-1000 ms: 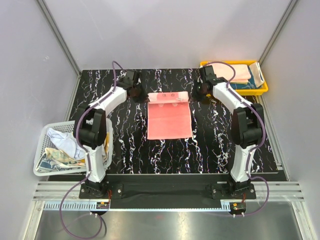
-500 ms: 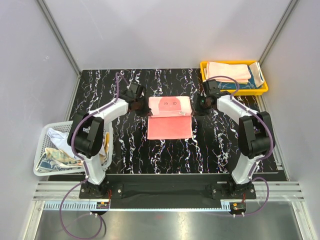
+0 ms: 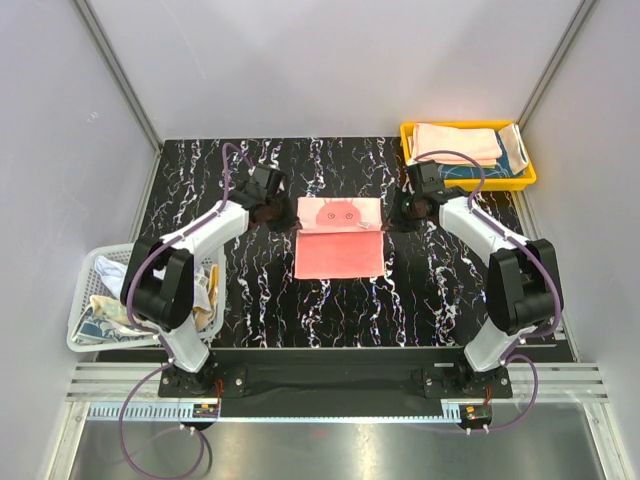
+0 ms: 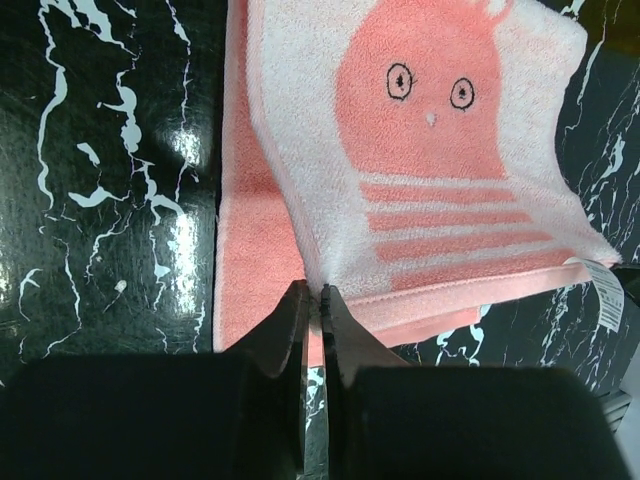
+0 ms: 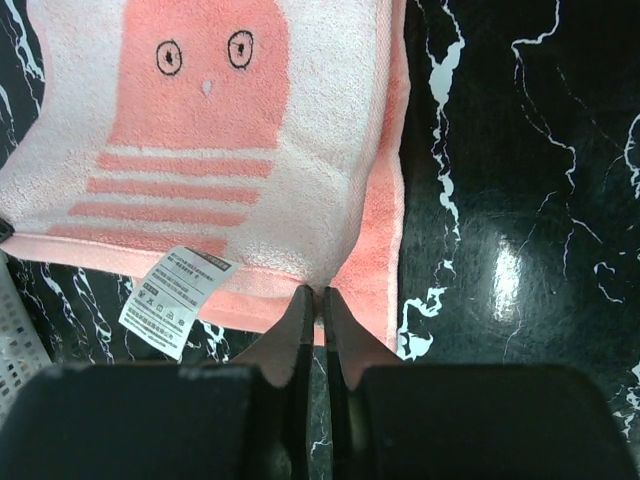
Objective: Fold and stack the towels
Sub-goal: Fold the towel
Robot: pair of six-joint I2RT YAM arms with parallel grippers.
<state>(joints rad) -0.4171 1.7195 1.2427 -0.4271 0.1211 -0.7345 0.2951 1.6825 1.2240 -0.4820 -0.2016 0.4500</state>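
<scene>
At frame centre, the left gripper [image 3: 285,217] and right gripper [image 3: 390,222], each pinched shut on the towel [image 3: 338,255], have dragged its flap [image 3: 340,212] wider; fold 1 is partway.

arms [image 3: 215,222]: white links, black joints | cables [image 3: 228,158]: purple | fingers [image 4: 280,335]: black

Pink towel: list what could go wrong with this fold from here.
1. The left gripper and right gripper each pinch only a sliver of edge on the pink towel; a corner might slip and the flap drop crooked.
2. The lower layer peeks out beside the flap on both sides, so the edges may not line up.
</scene>
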